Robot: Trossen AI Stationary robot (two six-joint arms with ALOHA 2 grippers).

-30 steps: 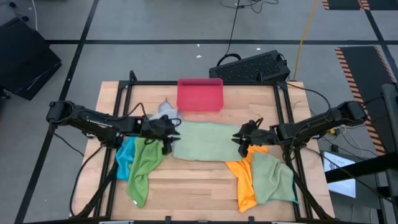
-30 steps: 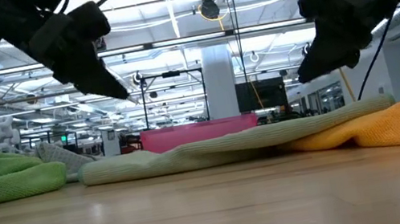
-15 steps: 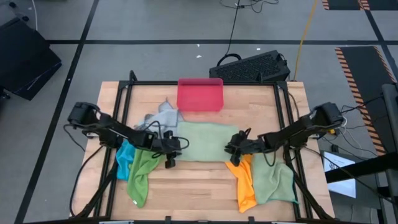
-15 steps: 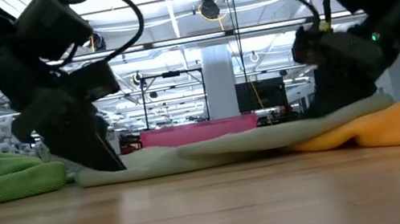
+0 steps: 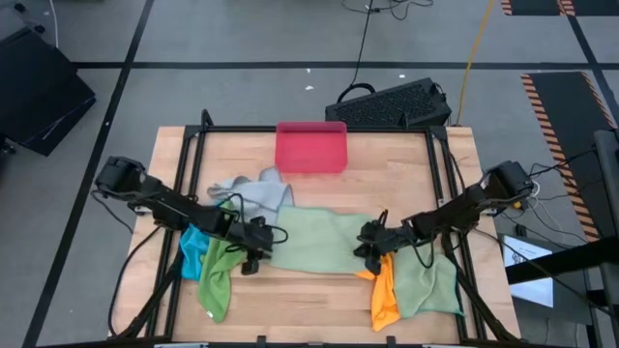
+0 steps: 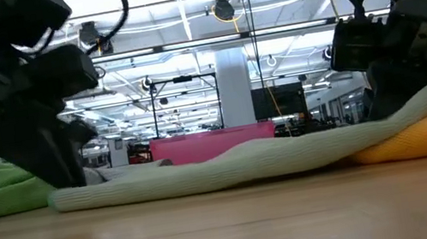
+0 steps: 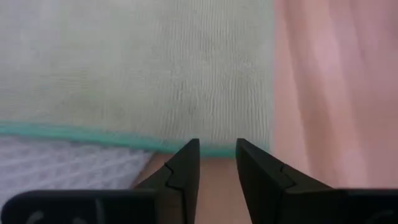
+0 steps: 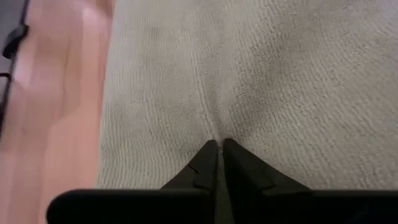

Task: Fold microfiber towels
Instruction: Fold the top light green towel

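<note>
Wooden bench (image 5: 309,290) under both arms, pale green towel (image 5: 314,240) spread across its middle.

From above, the left pincer (image 5: 253,259) sits at the pale green towel's left near corner and the right pincer (image 5: 368,253) at its right near corner; a grey towel (image 5: 259,191), a blue towel (image 5: 193,242) and a bright green towel (image 5: 221,275) lie to the left, an orange towel (image 5: 384,295) and another green towel (image 5: 426,285) to the right, and a pink tray (image 5: 310,147) stands at the far edge. At bench height, the pale green towel (image 6: 239,166) lies low and flat, its right end over the orange towel (image 6: 425,136), with a lit hall behind. Left wrist view: the fingers (image 7: 186,171) stand slightly apart at the teal hem, gripping nothing that shows. Right wrist view: the fingers (image 8: 208,163) are pressed together, pinching a ridge of the pale green towel (image 8: 261,87).
</note>
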